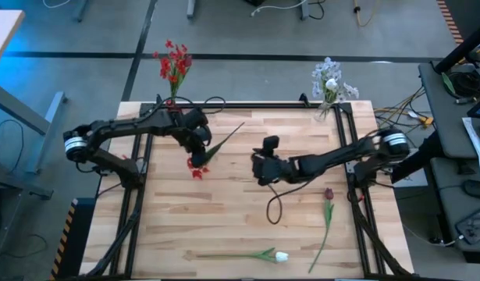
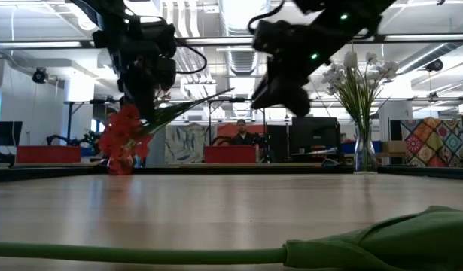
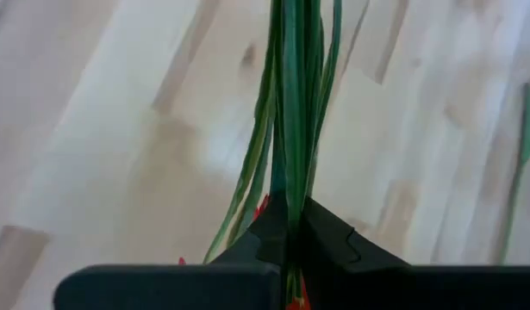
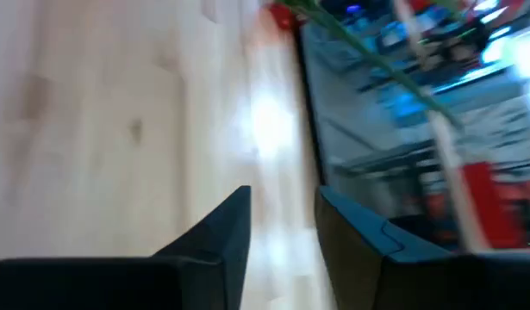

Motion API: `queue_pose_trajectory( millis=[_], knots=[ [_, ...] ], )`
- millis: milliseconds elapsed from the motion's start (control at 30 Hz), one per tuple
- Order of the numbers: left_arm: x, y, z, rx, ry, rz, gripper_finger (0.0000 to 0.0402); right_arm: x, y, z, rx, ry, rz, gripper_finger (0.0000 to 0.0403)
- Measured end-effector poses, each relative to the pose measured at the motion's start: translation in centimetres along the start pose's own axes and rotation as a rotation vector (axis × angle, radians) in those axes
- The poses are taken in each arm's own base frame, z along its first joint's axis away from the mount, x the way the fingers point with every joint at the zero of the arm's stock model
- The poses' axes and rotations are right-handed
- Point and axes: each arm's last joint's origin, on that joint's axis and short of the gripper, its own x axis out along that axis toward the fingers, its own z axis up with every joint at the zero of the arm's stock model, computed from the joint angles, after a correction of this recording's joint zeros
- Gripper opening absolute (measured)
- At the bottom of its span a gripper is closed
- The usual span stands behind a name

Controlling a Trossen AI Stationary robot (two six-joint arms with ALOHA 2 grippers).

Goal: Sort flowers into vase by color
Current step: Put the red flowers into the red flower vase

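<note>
My left gripper (image 1: 199, 147) is shut on a red flower (image 1: 197, 167) left of the table's middle. Its bloom (image 2: 123, 135) hangs low, and the green stem (image 1: 230, 133) slants up toward the far right. My right gripper (image 1: 259, 170) hovers open at mid-table, to the right of that flower, with nothing between its fingers (image 4: 221, 232). A maroon tulip (image 1: 328, 193) and a white tulip (image 1: 281, 256) lie flat on the table near the front right. A vase of red flowers (image 1: 175, 66) and a vase of pale flowers (image 1: 331, 82) stand at the far edge. My left gripper pinches the red flower's stem and leaves (image 3: 288, 185) between its two fingers, close to the bloom end. The fingers slant down from above and lie across the stem. The flower is lifted clear of the table, tilted, with the bloom lowest.
The white tulip's stem (image 2: 141, 254) lies along the near edge, close to the low camera. Black frame rails (image 1: 138, 195) run along the table's left and right sides. A cable (image 1: 272, 209) loops below the right arm. Bare wood (image 1: 193, 215) lies at the near left.
</note>
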Motion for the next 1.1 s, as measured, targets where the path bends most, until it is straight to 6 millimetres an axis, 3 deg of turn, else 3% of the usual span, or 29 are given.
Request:
queue_pose_trajectory(
  millis=[200,367,800,1100],
  knots=[
    [1.1,-0.9,0.1,-0.01,0.012,-0.05,0.0001,2.4,1.8,2.8,-0.201,0.004,-0.126,0.0163],
    [1.8,-1.1,0.3,0.016,0.021,-0.061,0.0,4.2,2.8,4.4,-0.356,0.042,-0.162,0.0166],
    [2.1,-1.5,0.3,0.025,0.028,-0.114,0.0,6.4,3.1,7.7,-0.54,0.027,-0.25,0.0101],
    [2.1,-1.8,0.4,0.033,0.028,-0.154,0.0,6.9,2.6,7.7,-0.571,0.038,-0.249,0.0042]
  ],
)
